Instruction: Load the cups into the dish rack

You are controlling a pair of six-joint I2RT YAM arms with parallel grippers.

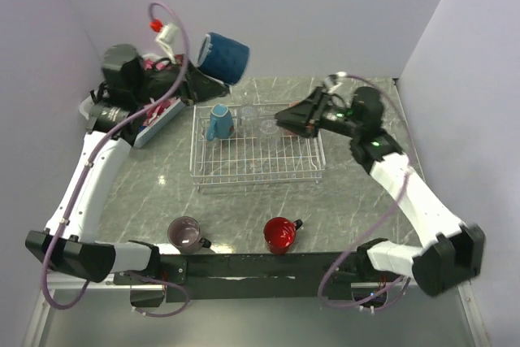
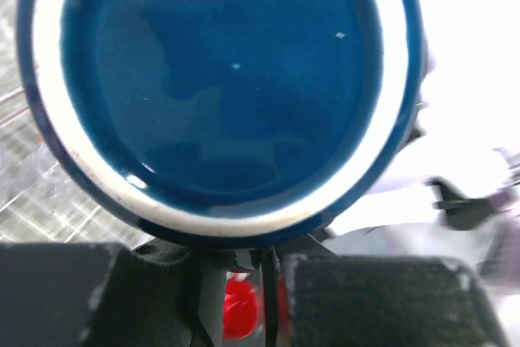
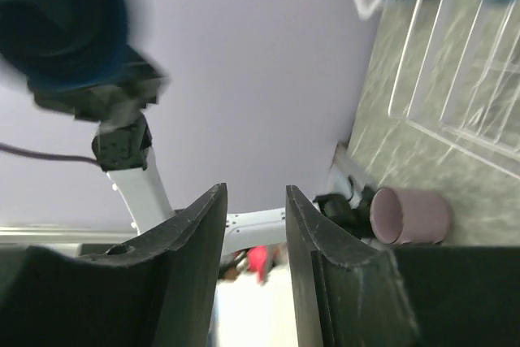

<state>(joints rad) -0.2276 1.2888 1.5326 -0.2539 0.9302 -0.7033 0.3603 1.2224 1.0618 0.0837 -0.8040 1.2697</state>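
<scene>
Left pincer (image 1: 193,79) is gripping the navy mug (image 1: 223,56) and is holding it in the air, tilted, above the far left corner of the dish rack (image 1: 244,170). In the left wrist view the mug's round dark blue face with its white ring is filling the frame, so which part the fingers are clamping cannot be told. Right pincer (image 3: 256,209) is hovering over the far right side of the rack; its jaws are standing a little apart with nothing between them.

Inside the rack, the light blue mug (image 1: 219,122) is sitting at the far left. Two clear glasses (image 1: 248,113) (image 1: 266,126) are standing just to its right along the far side. The near half of the rack is showing bare wire. The white basket (image 1: 158,127) with pink cloth is lying just left of the rack, under the raised left arm.

On the table (image 1: 357,193), the mauve mug (image 1: 186,233) and the red mug (image 1: 280,235) are waiting near the arm bases, well apart from the rack, both open side up.

Progress, as judged: four cups are sitting in the rack and a fifth is being carried above it. Setting the navy mug down and loading the two near mugs is what appears to be left. An orange-red cup in the rack is only partly showing, behind the right pincer.
</scene>
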